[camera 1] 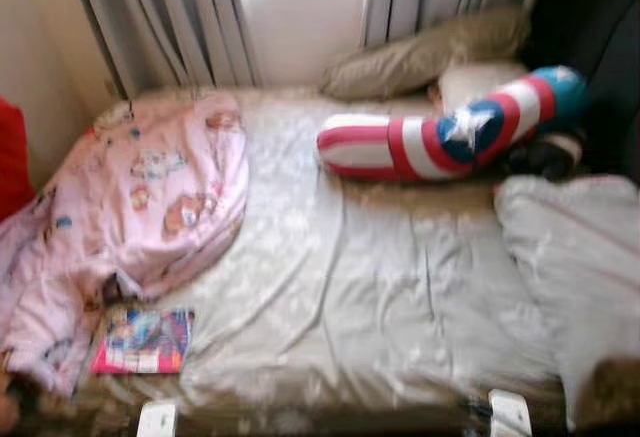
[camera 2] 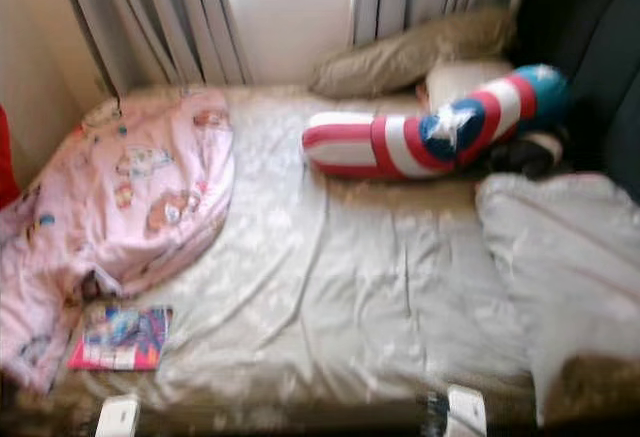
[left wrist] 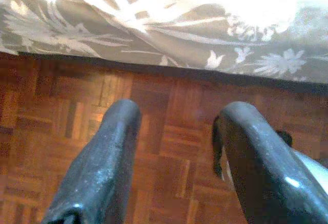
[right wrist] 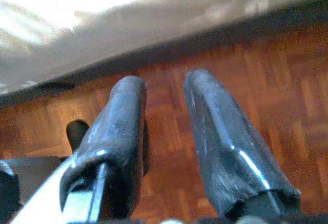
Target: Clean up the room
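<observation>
Facing the bed (camera 1: 400, 287), both arms hang idle: left gripper (left wrist: 174, 147) and right gripper (right wrist: 166, 131) fingers apart, empty. Next probably means reaching the book (camera 1: 145, 341) at the near-left corner.

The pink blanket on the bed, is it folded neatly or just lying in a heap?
In a heap. The pink blanket is bunched and rumpled along the bed's left side, one end trailing over the edge.
</observation>
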{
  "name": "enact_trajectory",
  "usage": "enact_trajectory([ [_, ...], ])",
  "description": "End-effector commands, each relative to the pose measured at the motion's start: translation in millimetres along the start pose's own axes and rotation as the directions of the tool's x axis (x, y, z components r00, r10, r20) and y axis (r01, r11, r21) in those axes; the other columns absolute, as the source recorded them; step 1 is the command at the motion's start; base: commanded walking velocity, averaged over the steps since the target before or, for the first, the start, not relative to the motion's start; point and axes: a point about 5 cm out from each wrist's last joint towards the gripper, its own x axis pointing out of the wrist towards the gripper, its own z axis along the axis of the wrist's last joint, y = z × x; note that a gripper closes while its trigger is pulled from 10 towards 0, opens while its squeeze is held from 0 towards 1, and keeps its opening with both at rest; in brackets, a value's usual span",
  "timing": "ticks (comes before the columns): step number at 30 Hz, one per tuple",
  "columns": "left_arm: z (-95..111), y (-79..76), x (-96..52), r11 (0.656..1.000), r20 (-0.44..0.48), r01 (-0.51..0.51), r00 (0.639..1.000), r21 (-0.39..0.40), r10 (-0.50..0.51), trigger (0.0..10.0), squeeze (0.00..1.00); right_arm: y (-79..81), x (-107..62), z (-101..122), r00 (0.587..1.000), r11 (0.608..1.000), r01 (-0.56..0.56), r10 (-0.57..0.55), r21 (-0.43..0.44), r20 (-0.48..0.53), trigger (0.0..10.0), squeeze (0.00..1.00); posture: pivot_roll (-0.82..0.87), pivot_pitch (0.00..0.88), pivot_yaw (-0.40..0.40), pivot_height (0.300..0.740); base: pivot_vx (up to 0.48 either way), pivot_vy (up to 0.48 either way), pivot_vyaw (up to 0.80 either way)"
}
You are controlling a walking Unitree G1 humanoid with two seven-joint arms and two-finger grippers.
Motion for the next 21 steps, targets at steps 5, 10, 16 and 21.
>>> enact_trajectory([
  [5, -1.1, 9.8, -1.8, 1.000, -0.013, -0.022, 1.000, 0.015, 0.022, 10.0, 0.00, 8.1, 1.6, 3.2, 1.000, 1.000, -0.019, 0.019, 0.005, 0.009, 10.0, 0.00, -0.06, 0.000, 0.043, 0.740, 0.000, 0.480, 0.00],
  [10, 0.5, 10.0, -1.5, 1.000, -0.010, -0.024, 1.000, 0.013, 0.024, 10.0, 0.00, 8.1, 2.0, 6.5, 1.000, 0.999, -0.013, 0.014, -0.030, 0.024, 10.0, 0.00, -0.05, 0.000, 0.041, 0.740, 0.000, 0.480, 0.11],
  [16, 1.4, 9.7, -1.2, 1.000, -0.008, -0.026, 1.000, 0.008, 0.026, 10.0, 0.00, 8.5, 2.1, 7.2, 1.000, 0.999, -0.018, 0.018, -0.029, 0.025, 10.0, 0.00, -0.05, 0.000, 0.038, 0.740, 0.000, 0.480, 0.72],
  [21, 2.2, 10.4, -1.1, 1.000, -0.008, -0.029, 1.000, 0.005, 0.029, 10.0, 0.00, 10.6, 2.4, 5.9, 0.999, 0.999, -0.031, 0.031, 0.006, 0.013, 10.0, 0.00, -0.05, 0.000, 0.033, 0.740, 0.000, 0.480, 0.16],
])
